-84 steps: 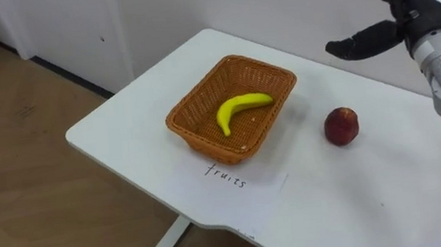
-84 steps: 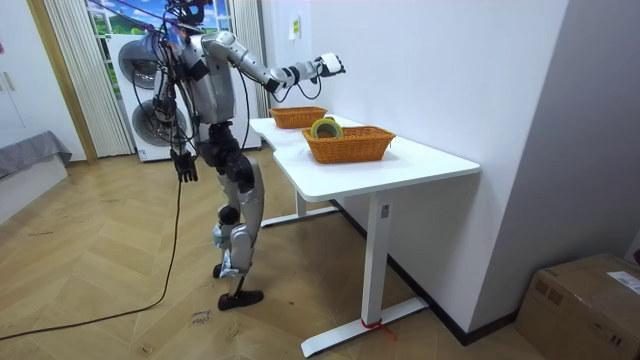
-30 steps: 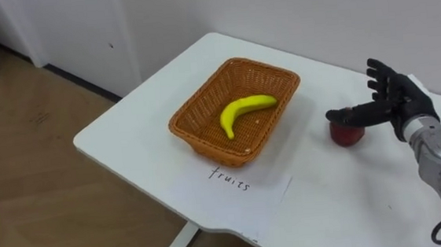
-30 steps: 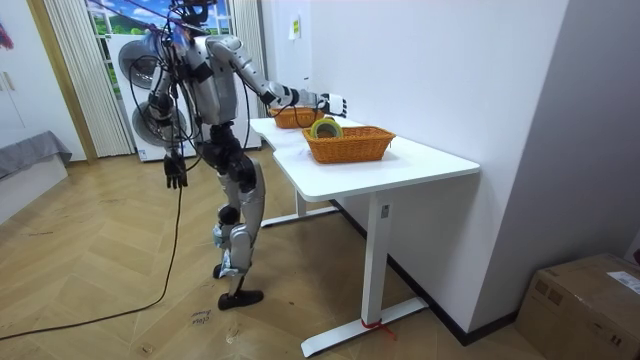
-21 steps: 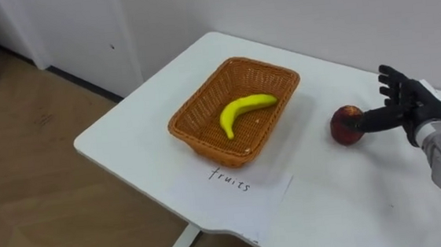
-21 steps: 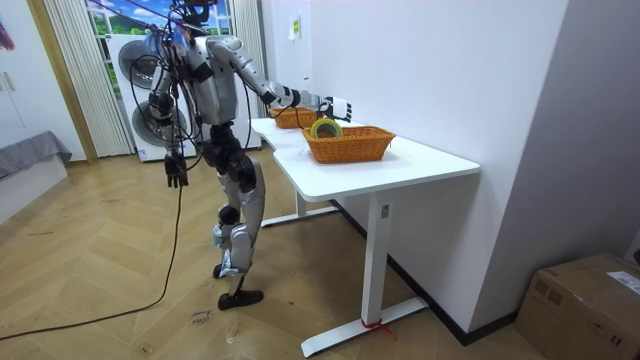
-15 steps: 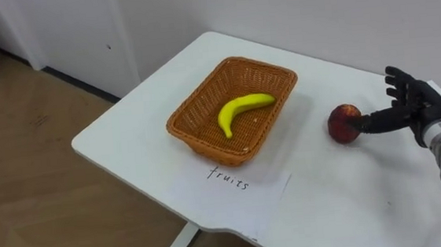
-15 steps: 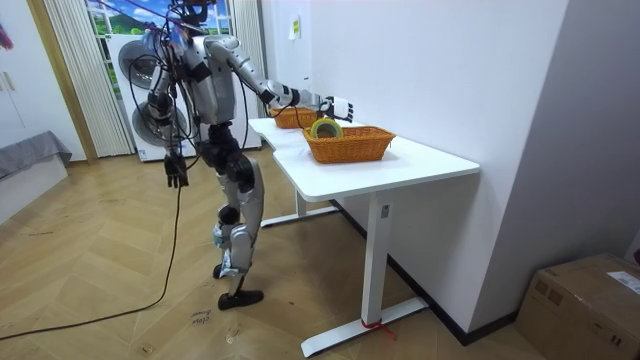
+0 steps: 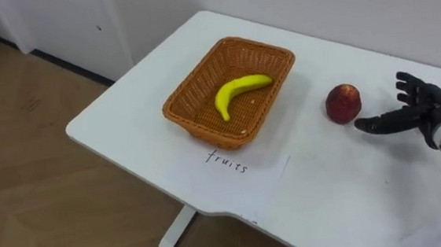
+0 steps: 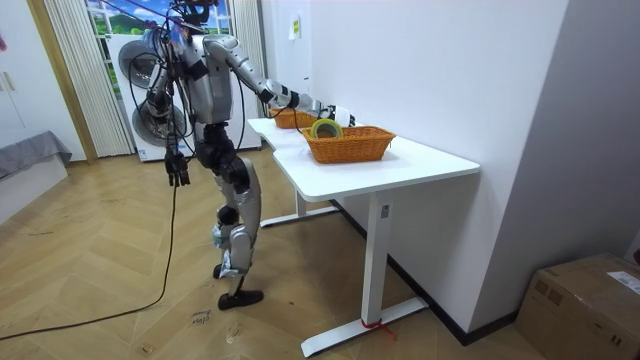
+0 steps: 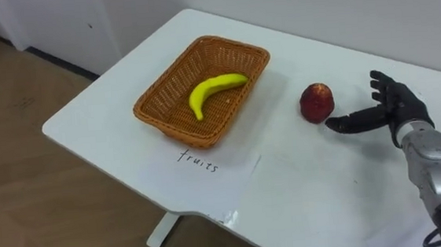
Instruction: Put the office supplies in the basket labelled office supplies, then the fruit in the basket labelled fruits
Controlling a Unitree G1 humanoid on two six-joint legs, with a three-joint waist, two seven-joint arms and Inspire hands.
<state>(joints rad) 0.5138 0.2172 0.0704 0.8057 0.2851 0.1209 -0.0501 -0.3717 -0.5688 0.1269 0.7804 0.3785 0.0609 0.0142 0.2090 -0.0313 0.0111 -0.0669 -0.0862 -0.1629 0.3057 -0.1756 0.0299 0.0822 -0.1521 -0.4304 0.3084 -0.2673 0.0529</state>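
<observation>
One fruit left out: the apple (image 9: 343,103) sits on the white surface (image 9: 345,200), between the fruit basket (image 9: 197,129) and your right robot hand (image 9: 418,112), well clear of the basket's rim.
Already sorted: the banana (image 9: 238,93) lies inside that basket, and a sheet of paper (image 9: 245,181) with handwriting lies in front of it.
How it should handle: expect the apple to be firm, smooth and round. It is likely light enough for one hand, prone to rolling if nudged from one side, and liable to bruise if dropped.
Where to take hold: wrap it around its widest part, thumb on one side and fingers opposite, rather than pinching the top.
Right robot hand: spread apart and holding nothing, fingers straight, palm turned toward the apple. The thumb points at the fruit and ends just beside its lower right; you cannot tell whether the tip touches the skin.
Arm pose: the forearm comes in low from the lower right, nearly level with the surface.
Left robot hand (image 10: 172,172): it hangs at the robot's side in the room view; it is apart.
Stance: the robot stands upright at the surface's edge, right arm stretched out over it.
Next move, as a judgement: slide the palm in until the apple sits between thumb and fingers, then close.
</observation>
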